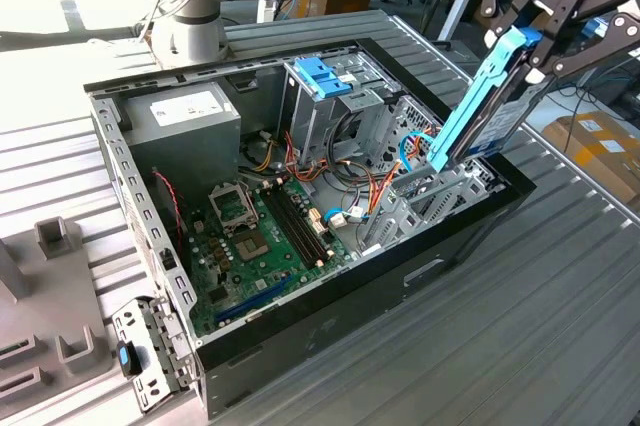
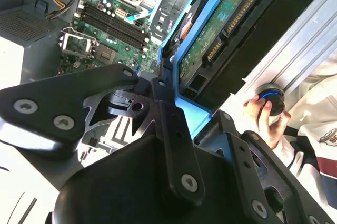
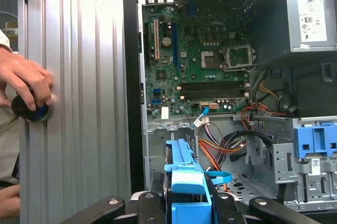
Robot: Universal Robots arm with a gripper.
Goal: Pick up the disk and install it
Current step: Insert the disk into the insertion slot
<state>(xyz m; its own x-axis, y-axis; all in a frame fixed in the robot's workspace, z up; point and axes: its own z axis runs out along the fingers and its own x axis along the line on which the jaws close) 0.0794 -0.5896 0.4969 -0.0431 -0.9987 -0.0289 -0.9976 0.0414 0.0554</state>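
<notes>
My gripper [image 1: 532, 44] is shut on the disk [image 1: 478, 111], a flat drive with light-blue rails. It holds the disk by its upper end, tilted steeply, over the exterior view's right side of the open computer case [image 1: 330, 318]. The disk's lower end hangs just above the grey drive bay [image 1: 432, 196] inside the case, close to its orange and blue cables. In the second wrist view the disk [image 2: 224, 27] shows its green circuit side between the black fingers [image 2: 164, 109]. In the first wrist view the disk's blue rail [image 3: 184, 174] rises from the gripper [image 3: 181, 205].
A blue handle on a grey metal cage [image 1: 322, 76] stands at the back of the case, beside the motherboard [image 1: 250, 236]. A person's hand [image 3: 26, 84] rests on a black knob [image 3: 29, 109] on the ribbed table. The arm's base [image 1: 190, 16] stands behind the case. A grey fixture [image 1: 50, 286] is at the left.
</notes>
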